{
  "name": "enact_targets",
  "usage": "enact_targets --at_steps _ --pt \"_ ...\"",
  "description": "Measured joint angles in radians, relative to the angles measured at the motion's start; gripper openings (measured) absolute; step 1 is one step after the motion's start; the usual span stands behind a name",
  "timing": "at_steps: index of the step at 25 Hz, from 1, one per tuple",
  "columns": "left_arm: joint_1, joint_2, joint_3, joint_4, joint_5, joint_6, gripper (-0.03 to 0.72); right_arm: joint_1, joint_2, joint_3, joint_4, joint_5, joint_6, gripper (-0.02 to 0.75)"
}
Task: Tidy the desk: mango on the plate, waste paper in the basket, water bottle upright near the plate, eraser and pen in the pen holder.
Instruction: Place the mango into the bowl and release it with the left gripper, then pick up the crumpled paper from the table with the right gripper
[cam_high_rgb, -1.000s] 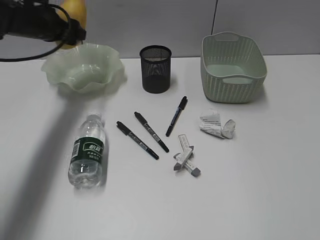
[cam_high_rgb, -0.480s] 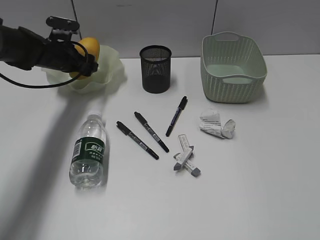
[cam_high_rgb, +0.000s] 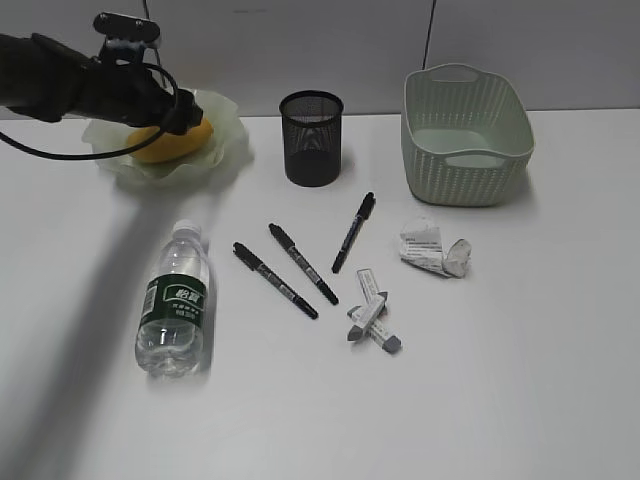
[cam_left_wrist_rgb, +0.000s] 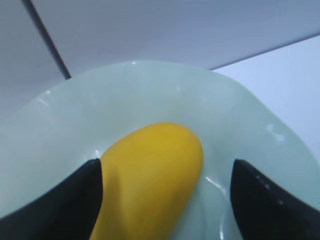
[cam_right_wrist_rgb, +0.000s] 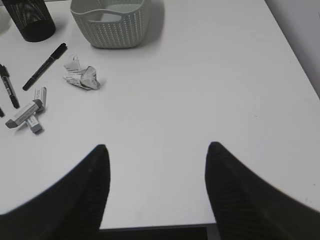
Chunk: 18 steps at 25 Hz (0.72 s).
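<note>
Resting in the plate (cam_left_wrist_rgb: 240, 115), the mango (cam_left_wrist_rgb: 150, 175) is lying between my left gripper (cam_left_wrist_rgb: 165, 200) fingers, which are standing wide with a gap on the right side. My right gripper (cam_right_wrist_rgb: 157, 185) is hovering spread and empty over the desk (cam_right_wrist_rgb: 200, 75), well apart from the waste paper (cam_right_wrist_rgb: 80, 76) and basket (cam_right_wrist_rgb: 111, 22).

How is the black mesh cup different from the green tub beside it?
The pen holder is black, round and see-through wire mesh; the basket is pale green, rectangular, with solid woven-pattern sides. The basket is clearly wider and has cut-out handles; the pen holder has none. Both stand upright at the back of the desk, open at the top.
</note>
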Motion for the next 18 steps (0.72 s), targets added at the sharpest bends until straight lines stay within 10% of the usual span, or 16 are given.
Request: enact_targets --at_steps 12,18 --pt "0.0 -0.246 -0.008 0.531 0.303 -0.031 0.574 0.0 0.0 0.0 0.0 0.0 0.0 0.482" --pt "0.0 -0.333 -0.008 0.921 0.587 -0.503 0.574 0.0 0.0 0.0 0.0 0.0 0.0 0.482"
